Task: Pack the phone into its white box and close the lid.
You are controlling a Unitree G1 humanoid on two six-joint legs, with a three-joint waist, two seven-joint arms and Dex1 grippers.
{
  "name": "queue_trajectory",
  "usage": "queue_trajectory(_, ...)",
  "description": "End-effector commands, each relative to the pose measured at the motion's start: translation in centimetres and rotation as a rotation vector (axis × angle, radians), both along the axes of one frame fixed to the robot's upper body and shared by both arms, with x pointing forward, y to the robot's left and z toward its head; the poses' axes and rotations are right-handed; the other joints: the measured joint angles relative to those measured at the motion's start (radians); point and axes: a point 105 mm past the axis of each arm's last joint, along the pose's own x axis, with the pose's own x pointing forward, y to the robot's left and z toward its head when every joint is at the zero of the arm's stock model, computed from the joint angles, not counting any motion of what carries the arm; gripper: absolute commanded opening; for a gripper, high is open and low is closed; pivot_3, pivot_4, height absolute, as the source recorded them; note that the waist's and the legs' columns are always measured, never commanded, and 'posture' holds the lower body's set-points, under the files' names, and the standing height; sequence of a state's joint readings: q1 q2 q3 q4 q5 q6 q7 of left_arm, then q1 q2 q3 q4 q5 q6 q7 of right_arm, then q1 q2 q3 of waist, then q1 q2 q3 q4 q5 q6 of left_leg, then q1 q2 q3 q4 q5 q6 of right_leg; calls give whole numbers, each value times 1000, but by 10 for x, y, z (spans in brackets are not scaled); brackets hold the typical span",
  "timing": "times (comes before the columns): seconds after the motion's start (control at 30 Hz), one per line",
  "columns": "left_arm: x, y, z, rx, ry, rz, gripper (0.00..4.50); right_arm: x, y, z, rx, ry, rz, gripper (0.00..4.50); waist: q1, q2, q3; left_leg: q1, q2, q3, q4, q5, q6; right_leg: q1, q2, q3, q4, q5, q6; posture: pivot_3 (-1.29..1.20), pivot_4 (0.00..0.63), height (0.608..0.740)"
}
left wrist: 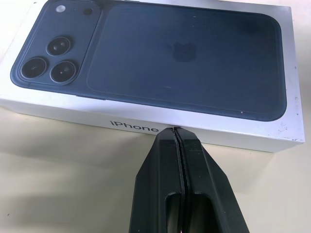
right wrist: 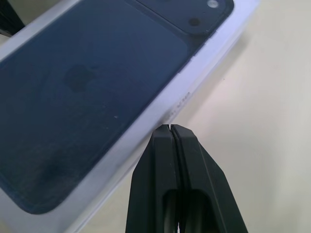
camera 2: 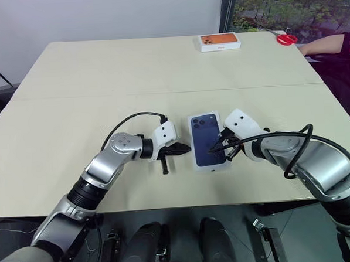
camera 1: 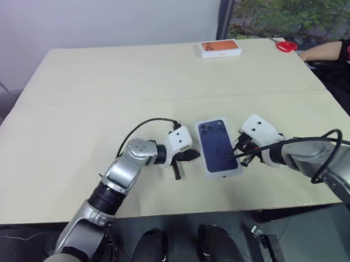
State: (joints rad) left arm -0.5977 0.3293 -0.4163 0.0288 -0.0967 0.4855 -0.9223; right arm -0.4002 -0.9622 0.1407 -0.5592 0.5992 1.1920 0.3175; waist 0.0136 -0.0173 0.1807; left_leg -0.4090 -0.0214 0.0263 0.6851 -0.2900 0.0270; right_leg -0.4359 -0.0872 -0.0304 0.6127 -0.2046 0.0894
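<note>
Near the tabletop's (camera 1: pixel 76 142) front edge, about mid-width: the lid (camera 1: pixel 218 146), blue phone picture up, lying flat between both grippers. Left gripper (camera 1: pixel 195 155) pinched closed, tips at the lid's left side wall. Right gripper (camera 1: pixel 231 156) likewise closed, empty, tips against its right edge. Far right corner: orange-topped box (camera 1: pixel 220 48), red scissors (camera 1: pixel 286 45).

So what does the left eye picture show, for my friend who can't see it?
A white box with the lid on, showing a blue phone picture, lies on a beige table. The left gripper and right gripper, both shut, flank its long sides.
</note>
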Motion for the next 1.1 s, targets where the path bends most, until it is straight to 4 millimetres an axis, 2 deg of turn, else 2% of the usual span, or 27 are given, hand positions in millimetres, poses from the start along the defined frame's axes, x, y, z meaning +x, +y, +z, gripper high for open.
queue_trajectory(0.03, 0, -2, 13, -33, -43, -18, 0, 0, 2, 10, -2, -46, 12, 31, 0, 0, 0, 0, 0, 0, 0, 0, 0, 0, 0, 0, 0, 0, 0, 0, 150, 740)
queue_trajectory(0.3, 1, -1, 14, -51, -35, -2, 0, -1, 1, 8, -5, -43, 9, 31, 0, 0, 0, 0, 0, 0, 0, 0, 0, 0, 0, 0, 0, 0, 0, 0, 150, 740)
queue_trajectory(0.67, 1, -2, 1, 27, -49, -24, 0, 0, 2, 9, -8, -48, 9, 31, 0, 0, 0, 0, 0, 0, 0, 0, 0, 0, 1, 0, 0, 0, 0, 0, 150, 740)
queue_trajectory(1.1, 1, -19, 14, -65, -84, -29, 0, 0, 1, 8, -7, -45, 3, 31, 1, 0, 0, 0, -1, 0, 0, 0, 0, 0, 0, 0, 1, 0, 0, 0, 150, 740)
